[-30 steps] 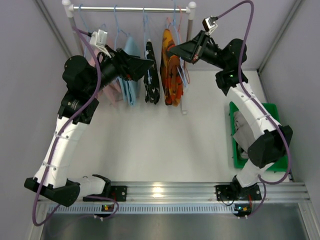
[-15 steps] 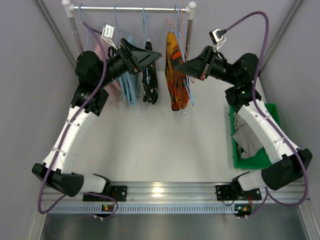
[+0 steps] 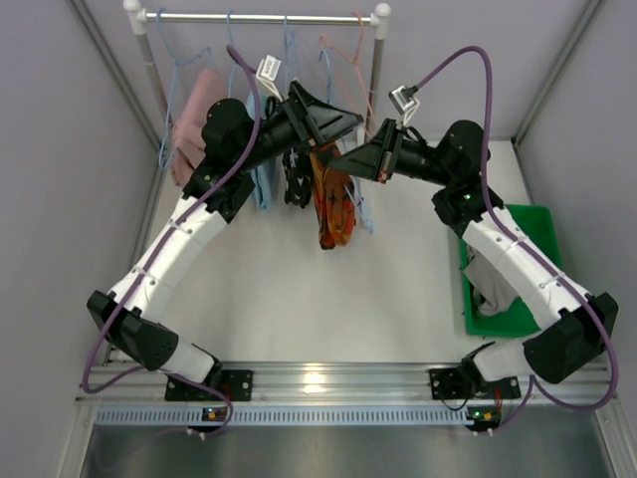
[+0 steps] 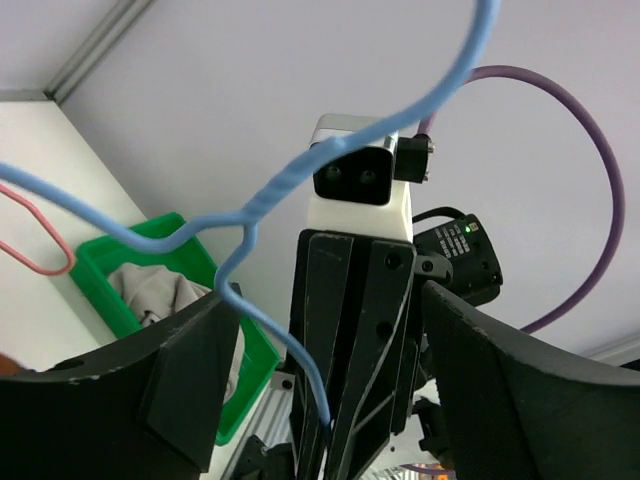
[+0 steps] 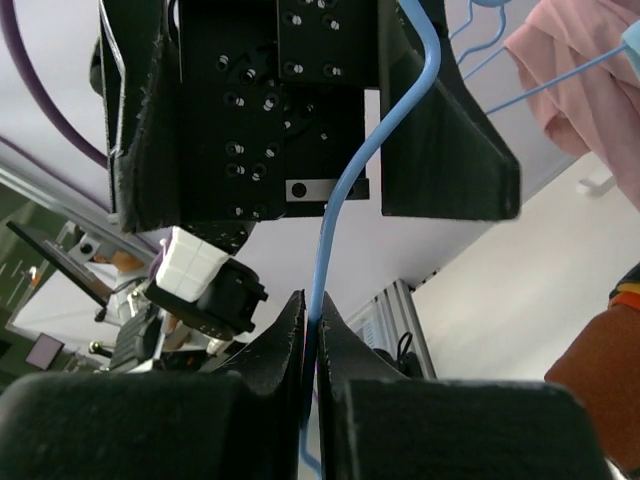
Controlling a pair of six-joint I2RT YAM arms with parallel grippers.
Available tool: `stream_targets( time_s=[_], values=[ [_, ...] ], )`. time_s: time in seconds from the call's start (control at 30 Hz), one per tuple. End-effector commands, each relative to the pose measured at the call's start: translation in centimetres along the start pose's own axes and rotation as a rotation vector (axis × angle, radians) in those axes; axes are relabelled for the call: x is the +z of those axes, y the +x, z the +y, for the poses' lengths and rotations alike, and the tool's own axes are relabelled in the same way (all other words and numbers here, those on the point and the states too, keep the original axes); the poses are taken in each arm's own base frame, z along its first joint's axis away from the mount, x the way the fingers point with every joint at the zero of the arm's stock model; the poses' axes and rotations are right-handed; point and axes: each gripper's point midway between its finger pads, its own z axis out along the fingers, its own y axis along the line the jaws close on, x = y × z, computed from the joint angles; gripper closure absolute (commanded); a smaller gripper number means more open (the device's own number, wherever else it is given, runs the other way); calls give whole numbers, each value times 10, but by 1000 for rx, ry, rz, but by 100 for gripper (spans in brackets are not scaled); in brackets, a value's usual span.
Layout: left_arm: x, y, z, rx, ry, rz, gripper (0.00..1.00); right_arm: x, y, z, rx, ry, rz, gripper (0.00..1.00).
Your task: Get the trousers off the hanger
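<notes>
Top view: orange-red trousers (image 3: 333,204) hang folded over a blue hanger (image 3: 366,214) in front of the rail (image 3: 269,17), btwn the two arms. The hook end shows above the grippers, so it's off the rail. Grey trousers (image 3: 488,279) lie crumpled in the green bin (image 3: 537,214) on the R side. L gripper (image 3: 348,120) and R gripper (image 3: 340,162) meet nose to nose just above the orange cloth. Pink garment (image 3: 194,119), light-blue garment (image 3: 264,184) and black speckled garment (image 3: 297,179) hang further L, not ours. L wrist view: L jaws stand apart w/ the hanger wire running btwn them, apparently touching neither finger; R gripper is dead ahead, w/ the bin and grey cloth beyond. R wrist view: R jaws are together, clamped on the wire; L fingers gape on either side of the same wire above; a corner of orange cloth shows lower R. Handling, my guess: the cloth is light, soft and limp, not fragile, and will sag and slide on the bar. The wire is thin, springy and slick, and prob. swings. Best hold: pinch a thick fold of cloth below the bar w/ R pinning the hanger, then draw it off sideways.
</notes>
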Motion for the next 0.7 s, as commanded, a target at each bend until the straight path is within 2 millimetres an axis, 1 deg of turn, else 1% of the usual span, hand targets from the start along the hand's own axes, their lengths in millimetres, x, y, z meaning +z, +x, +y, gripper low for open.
stream_targets(
  time_s=[0.0,0.1,0.13,0.2,0.23,0.3,0.33,0.37,0.43,0.47,0.5,0.53,0.57,0.6,0.63,0.67],
  values=[
    [7,-12,-27,-17,61,-50,24,-8,-21,78,-324,-170,-124,100],
    [10,-11,-26,-47,61,-49,32,-5,-19,70,-322,-138,-132,100],
    [10,-12,-27,-51,63,-50,39,-5,-20,67,-323,-123,-142,100],
    [10,-16,-34,-53,76,-58,46,-5,-18,59,-326,-91,-145,100],
    [9,-17,-36,-54,80,-60,52,-5,-19,55,-330,-72,-158,100],
    [8,-17,-40,-56,86,-60,58,-6,-17,45,-328,-36,-161,100],
    [7,-17,-41,-55,88,-60,61,-6,-17,43,-329,-29,-165,100],
    [7,-17,-41,-53,87,-61,66,-5,-16,40,-331,-24,-164,100],
    [6,-16,-42,-50,89,-57,74,-4,-13,36,-346,-12,-157,100],
    [6,-16,-41,-50,89,-57,83,-4,-12,33,-350,-8,-151,100],
    [6,-16,-43,-46,92,-57,89,-3,-10,32,-367,-6,-143,97],
    [5,-17,-43,-44,94,-60,94,-4,-7,28,-372,4,-133,89],
    [4,-17,-46,-39,102,-59,100,-6,-5,27,-405,9,-127,68],
    [3,-18,-48,-37,107,-60,100,-8,-3,24,-416,21,-121,59],
    [3,-18,-51,-33,116,-58,100,-10,0,17,-413,47,-107,51],
    [2,-18,-55,-26,128,-58,100,-16,3,19,-430,62,-110,43]
  ],
)
